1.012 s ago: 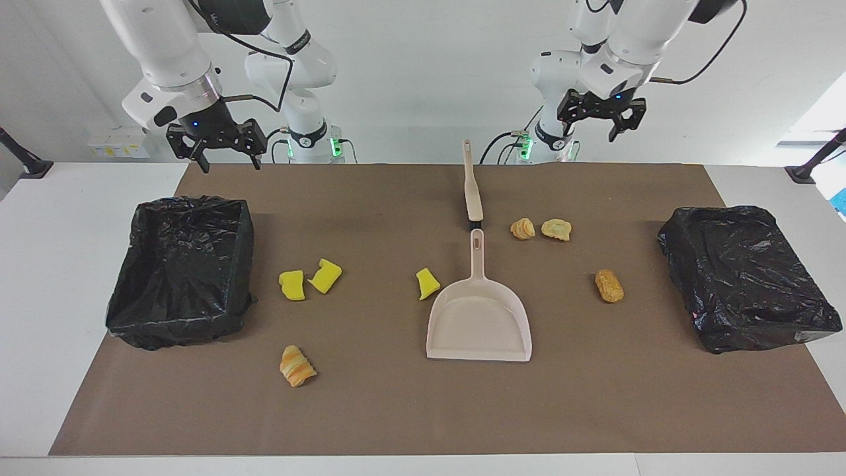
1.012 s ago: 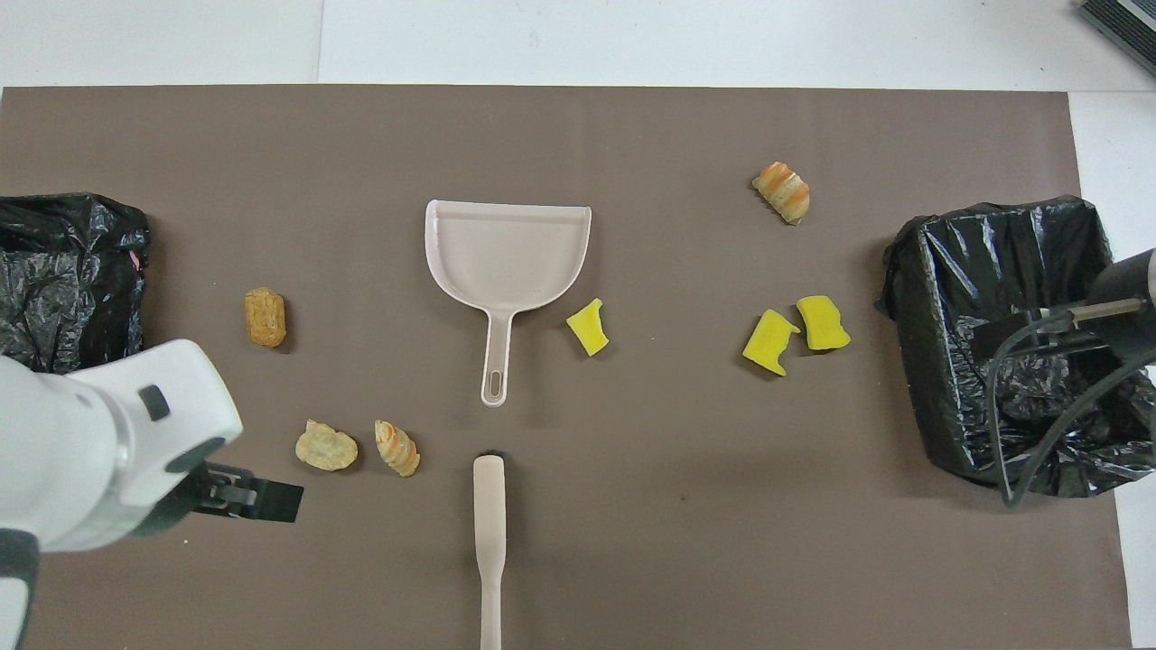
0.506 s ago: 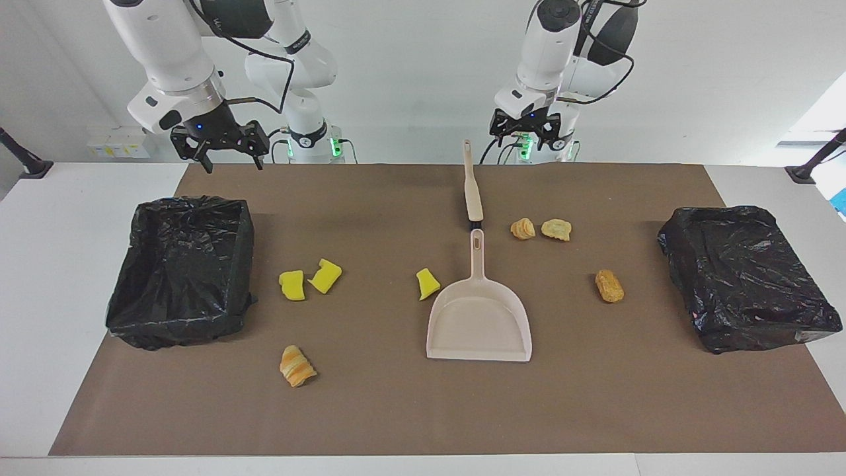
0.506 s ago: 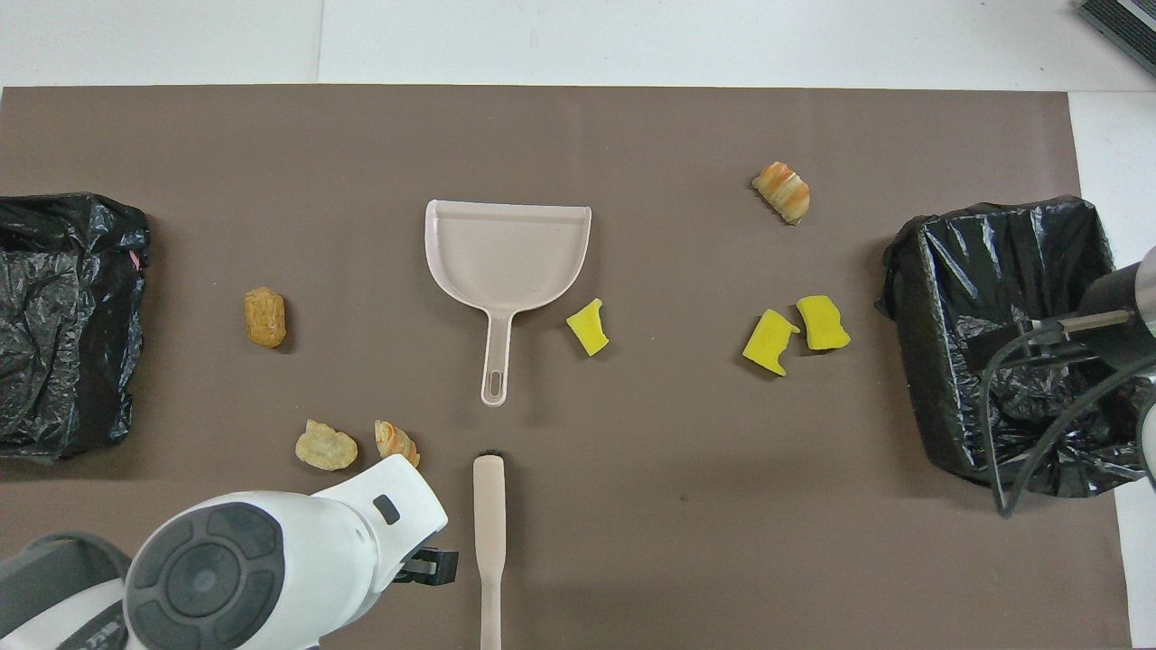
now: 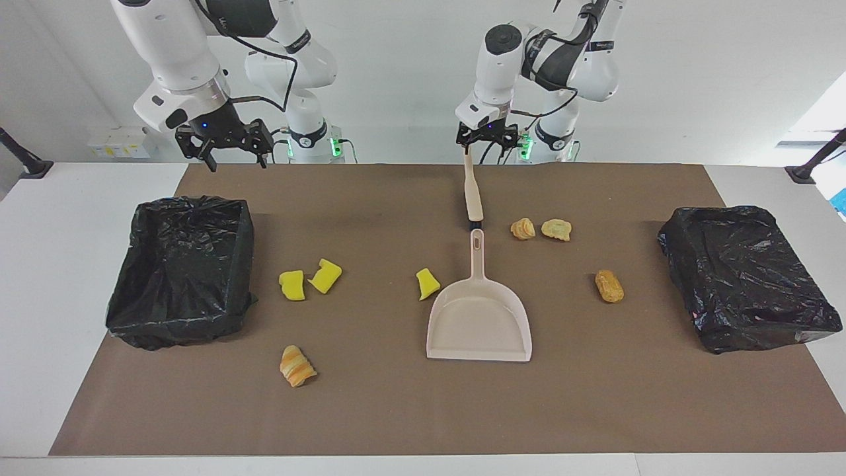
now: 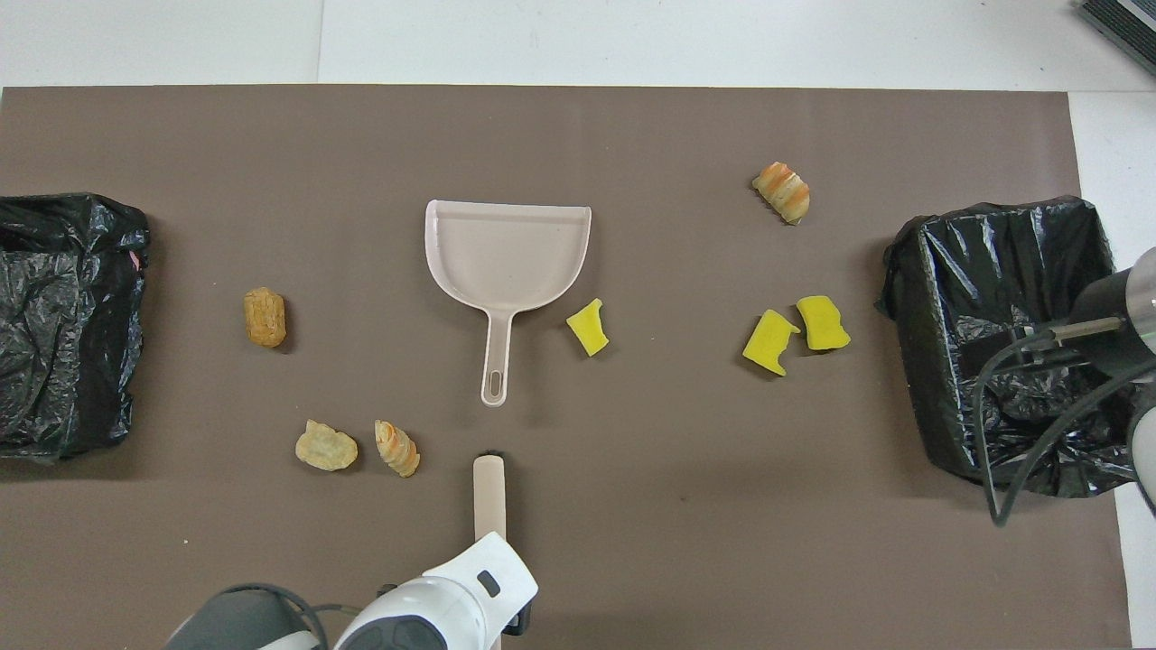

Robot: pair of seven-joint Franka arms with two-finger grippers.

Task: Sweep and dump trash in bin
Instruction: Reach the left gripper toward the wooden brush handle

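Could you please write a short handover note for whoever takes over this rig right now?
Left gripper: over the handle end of the brush, not yet gripping it.
Right gripper: open, waiting up above the robots' end of the bin at the right arm's end.
Dustpan: mid-table, untouched.
Trash: seven pieces on the mat, three yellow sponge chunks, four pastry lumps.
A second bin sits at the left arm's end.
Done: nothing swept.
Left: grasp brush and dustpan, sweep, dump.
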